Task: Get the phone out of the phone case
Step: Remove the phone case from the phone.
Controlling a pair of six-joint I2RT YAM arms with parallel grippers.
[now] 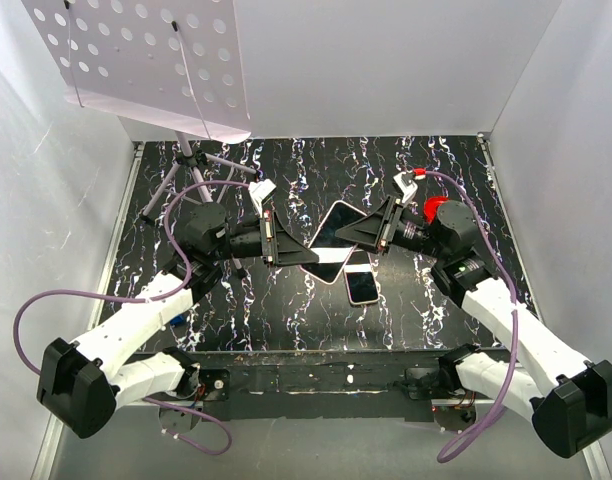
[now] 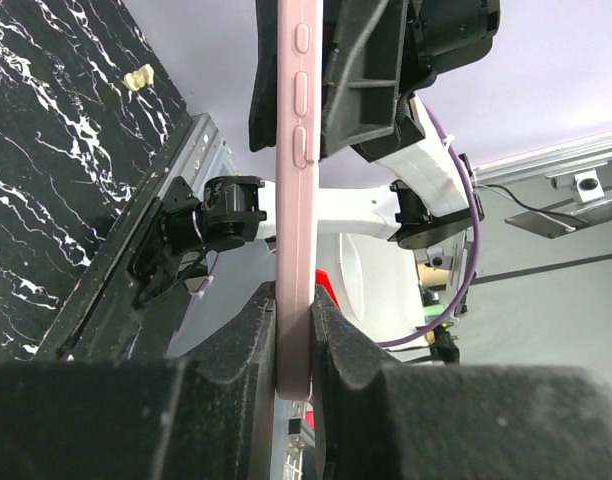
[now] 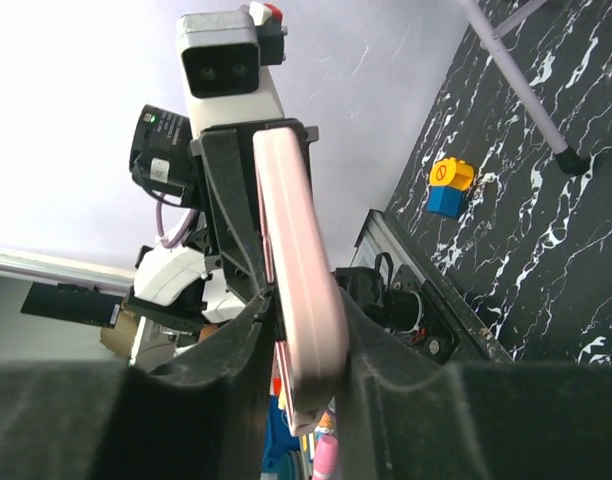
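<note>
Above the middle of the surface, seen from the top, the left pincer clamps one end of the phone and the right pincer is closing on the other. The left wrist view shows the pink phone case squeezed edge-on. The right wrist view shows the other end not yet pinched.

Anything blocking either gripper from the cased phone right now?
Nothing visible does. The left gripper clamps directly on the pink phone case and the right gripper is closing on it, from opposite ends.
</note>
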